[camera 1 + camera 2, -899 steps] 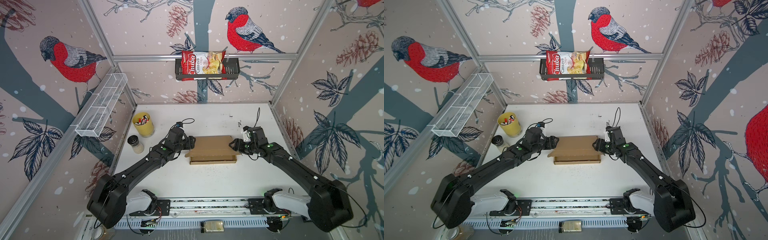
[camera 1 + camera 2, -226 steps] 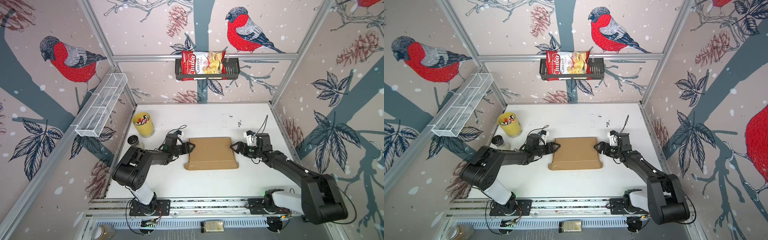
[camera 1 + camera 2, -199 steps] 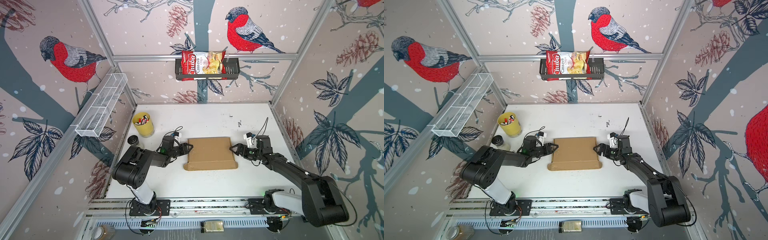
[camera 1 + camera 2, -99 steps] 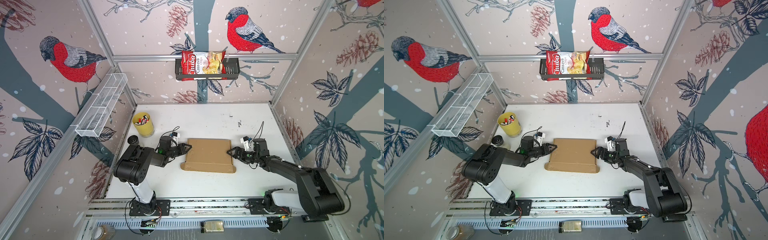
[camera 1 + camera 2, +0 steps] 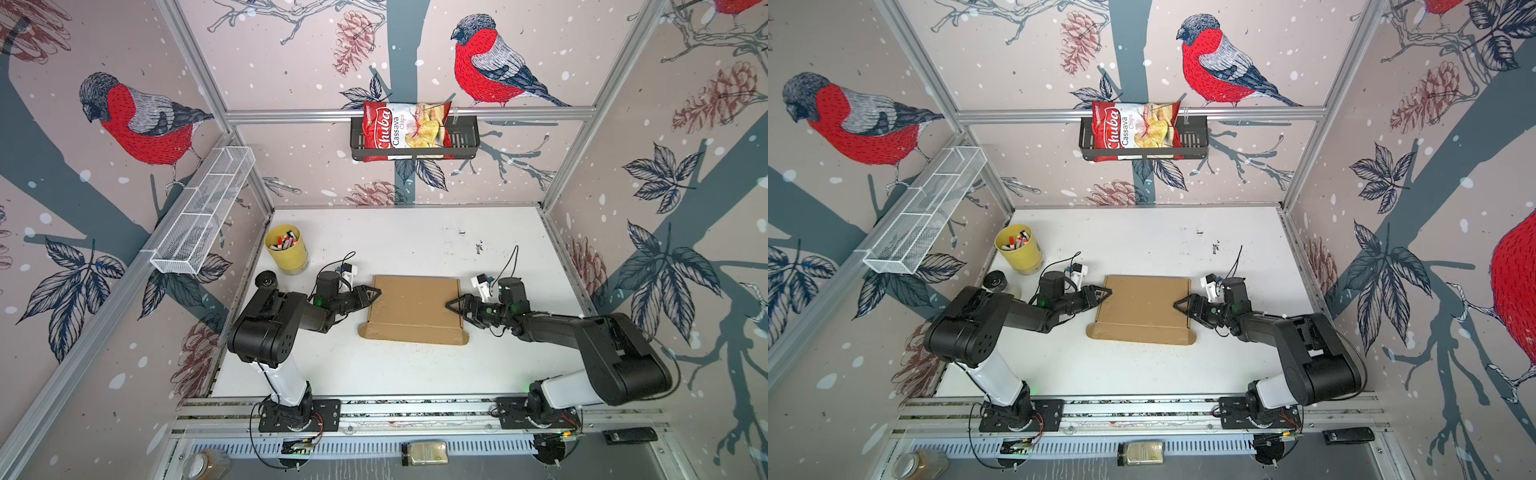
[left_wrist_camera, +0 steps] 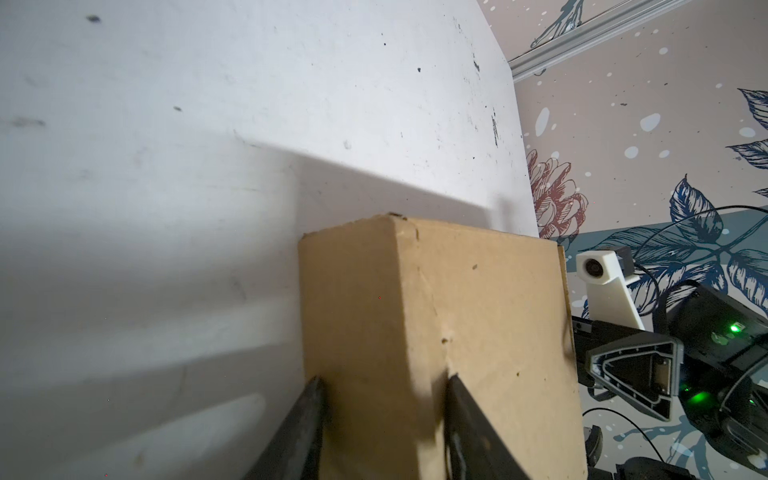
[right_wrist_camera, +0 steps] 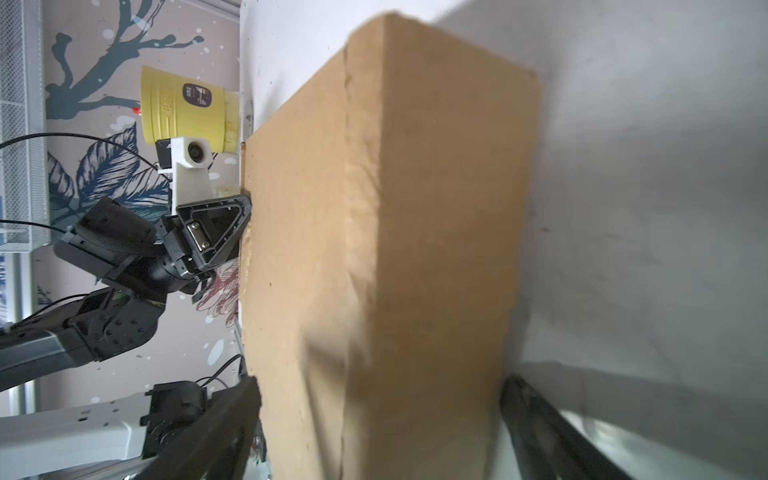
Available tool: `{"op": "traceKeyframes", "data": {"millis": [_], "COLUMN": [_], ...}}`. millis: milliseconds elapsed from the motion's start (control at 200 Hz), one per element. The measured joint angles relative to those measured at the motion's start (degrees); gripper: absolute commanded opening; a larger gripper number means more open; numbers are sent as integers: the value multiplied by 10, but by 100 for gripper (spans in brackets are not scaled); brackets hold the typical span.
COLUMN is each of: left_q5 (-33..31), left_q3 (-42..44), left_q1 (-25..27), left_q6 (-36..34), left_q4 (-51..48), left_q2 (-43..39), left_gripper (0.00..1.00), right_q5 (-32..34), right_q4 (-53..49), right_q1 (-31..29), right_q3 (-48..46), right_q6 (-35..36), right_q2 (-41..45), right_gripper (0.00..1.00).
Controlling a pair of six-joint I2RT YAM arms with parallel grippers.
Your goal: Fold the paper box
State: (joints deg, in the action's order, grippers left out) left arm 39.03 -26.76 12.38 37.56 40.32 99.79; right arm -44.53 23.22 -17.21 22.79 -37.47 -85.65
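The paper box [image 5: 415,307] [image 5: 1144,309] is a shut, shallow brown cardboard mailer lying on the white table [image 5: 415,241], a little askew. At its left edge my left gripper [image 5: 374,293] [image 5: 1106,293] has one finger on the top face and one under the side wall. In the left wrist view the left gripper [image 6: 382,382] pinches the paper box [image 6: 478,332] across its thickness. My right gripper [image 5: 451,306] [image 5: 1177,305] reaches over the right edge. In the right wrist view the right gripper [image 7: 380,386] stands open, wider than the paper box [image 7: 374,249].
A yellow cup of pens [image 5: 286,253] and a black-lidded jar [image 5: 266,279] stand at the table's left edge, close behind the left arm. A wire basket [image 5: 203,212] hangs on the left wall. A chip bag [image 5: 405,131] sits in a rack on the back wall.
The right gripper has slid inward over the box's right edge. Both arms have folded lower toward the table. The box has turned slightly and the left jaws have narrowed onto it.
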Motion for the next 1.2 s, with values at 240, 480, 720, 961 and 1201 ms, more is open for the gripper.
{"op": "traceKeyframes", "data": {"millis": [240,480,720,961,1201], "left_q5": [-19,-27,-62,-110,-217], "left_q3": [3,3,-4,-22,-71], "left_q1": [-3,-3,-4,-3,29], "left_q6": [1,2,11,-1,-92], "left_q4": [-1,-1,-61,-187,-315], "left_q2": [-11,-16,-57,-179,-329], "left_gripper": [47,52,65,73,76], "right_q5": [-11,-30,-54,-65,-70], "right_q4": [42,73,121,142,139], "right_q1": [-42,-30,-29,-29,-24], "right_q3": [30,24,17,17,24], "right_q6": [-49,-96,-152,-182,-214], "right_q2": [-58,-60,-62,-47,-33], "right_gripper": [76,66,60,55,52]}}
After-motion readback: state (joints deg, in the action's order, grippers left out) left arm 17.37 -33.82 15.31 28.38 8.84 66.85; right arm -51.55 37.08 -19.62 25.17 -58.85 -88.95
